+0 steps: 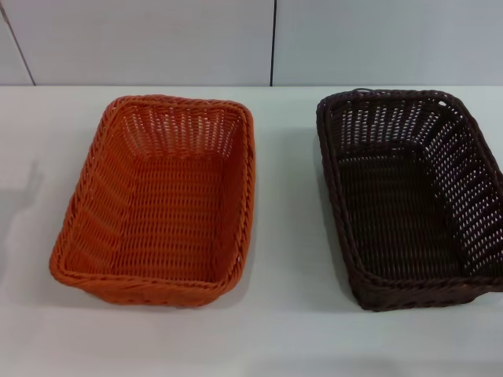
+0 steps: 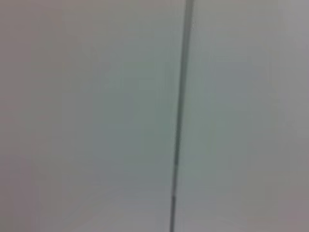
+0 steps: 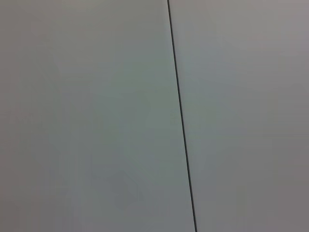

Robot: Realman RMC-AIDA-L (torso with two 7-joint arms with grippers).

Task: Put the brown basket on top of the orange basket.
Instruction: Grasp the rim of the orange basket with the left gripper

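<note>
Neither gripper's jaws are visible. Brown basket [image 1: 409,200] sits on the table [image 1: 283,330], right of the orange basket [image 1: 161,204], apart. Nothing started; next likely needs grasping its rim.

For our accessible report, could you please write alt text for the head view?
Two empty rectangular woven baskets sit side by side, apart, on a white table: the orange basket on the left, the brown basket on the right, partly cut off by the frame edge. No arm or pincer is visible; a pale panelled wall stands behind.
</note>
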